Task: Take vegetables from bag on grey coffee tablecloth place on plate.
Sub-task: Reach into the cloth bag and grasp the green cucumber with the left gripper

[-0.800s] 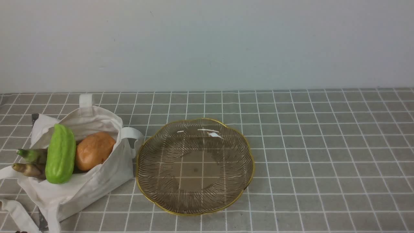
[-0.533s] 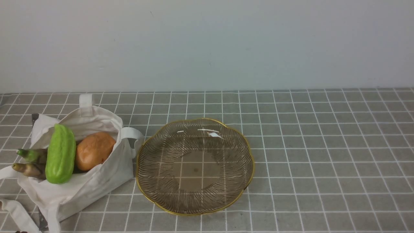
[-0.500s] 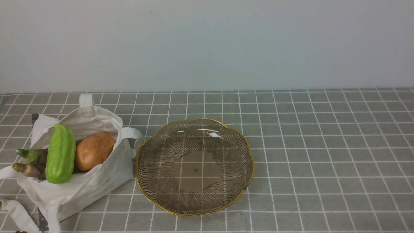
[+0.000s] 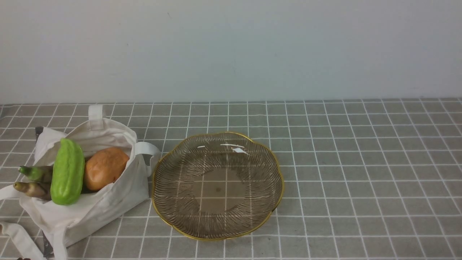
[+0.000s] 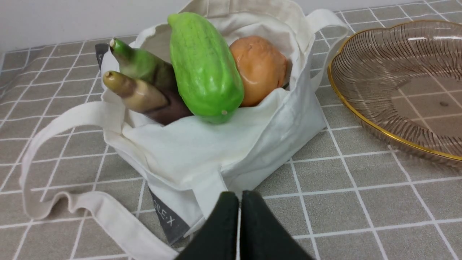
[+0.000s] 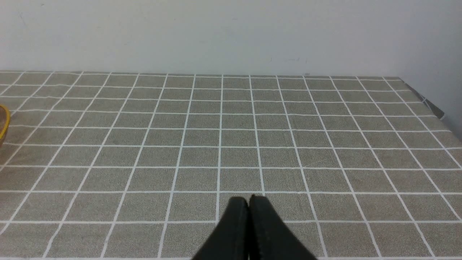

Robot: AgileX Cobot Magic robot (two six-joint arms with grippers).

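Observation:
The off-white bag (image 4: 90,206) lies open at the left of the grey tablecloth (image 4: 361,173). In it are a green gourd (image 4: 68,171), an orange-brown potato (image 4: 105,168) and two eggplants (image 4: 34,180), their stem ends sticking out to the left. The plate (image 4: 216,231) sits just right of the bag and holds nothing. In the left wrist view my left gripper (image 5: 239,196) is shut and empty, just in front of the bag (image 5: 202,151), below the gourd (image 5: 204,63) and potato (image 5: 260,68). My right gripper (image 6: 249,198) is shut and empty over bare cloth. Neither gripper shows in the front view.
A pale wall (image 4: 231,50) runs along the far edge of the cloth. The bag's long strap (image 5: 54,151) lies looped on the cloth beside it. The cloth's right corner (image 6: 429,108) shows in the right wrist view, with the plate's rim (image 6: 3,124) at the view's left edge.

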